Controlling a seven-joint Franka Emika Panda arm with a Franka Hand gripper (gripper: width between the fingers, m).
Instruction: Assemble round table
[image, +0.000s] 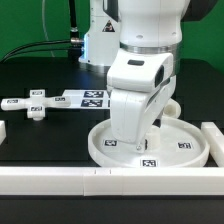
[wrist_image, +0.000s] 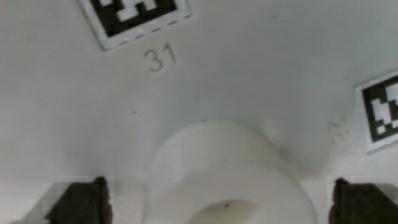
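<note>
**One open gripper poised over the round table's hub**

One arm filled the middle of your exterior view, its gripper (image: 148, 138) hanging low over the large rimmed disc (image: 186, 138). The disc lay flat on the black table (image: 50, 135), just beside the white border blocks (image: 100, 180) along the near edge. In your wrist view the two dark fingers (wrist_image: 80, 200) stood spread apart and released. The raised central hub (wrist_image: 222, 175) sat between them, with a strip of bare white showing on either side. They grasped nothing. Black-and-white tags (wrist_image: 134, 18) and a printed 31 marked the disc's surface near the hub, and you could see more tags around the disc's floor in the exterior view. The cross-shaped foot (image: 35, 104) lay well apart from the disc, toward the exterior view's left. It lay beside the marker board (image: 90, 97), which sat flat farther back on the table.
</note>
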